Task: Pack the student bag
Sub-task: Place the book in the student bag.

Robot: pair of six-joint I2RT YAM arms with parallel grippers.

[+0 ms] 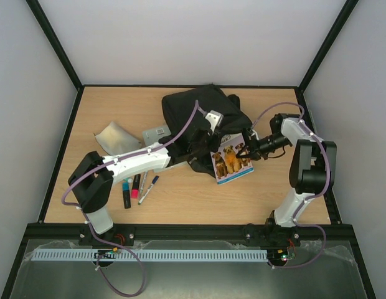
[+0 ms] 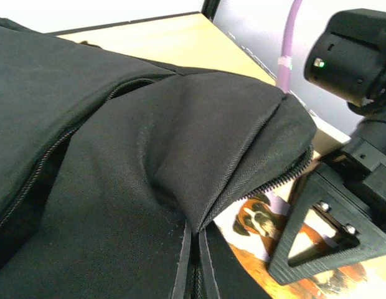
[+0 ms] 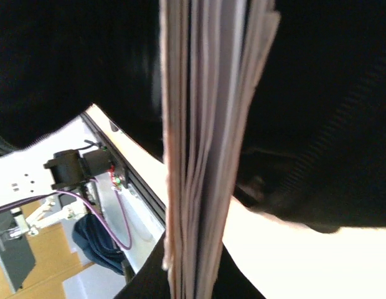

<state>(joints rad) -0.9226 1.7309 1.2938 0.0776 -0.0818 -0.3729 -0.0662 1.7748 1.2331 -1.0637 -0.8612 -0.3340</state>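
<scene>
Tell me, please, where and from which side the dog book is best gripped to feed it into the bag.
Grip the dog book by its free edge facing away from the student bag, coming from the right, pinching across its thin page stack. Its other end lies against the bag, so only that edge is clear; the right claw is shut there.

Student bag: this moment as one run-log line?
left gripper: shut on student bag flap | right gripper: shut on dog book | dog book: edge under flap
</scene>
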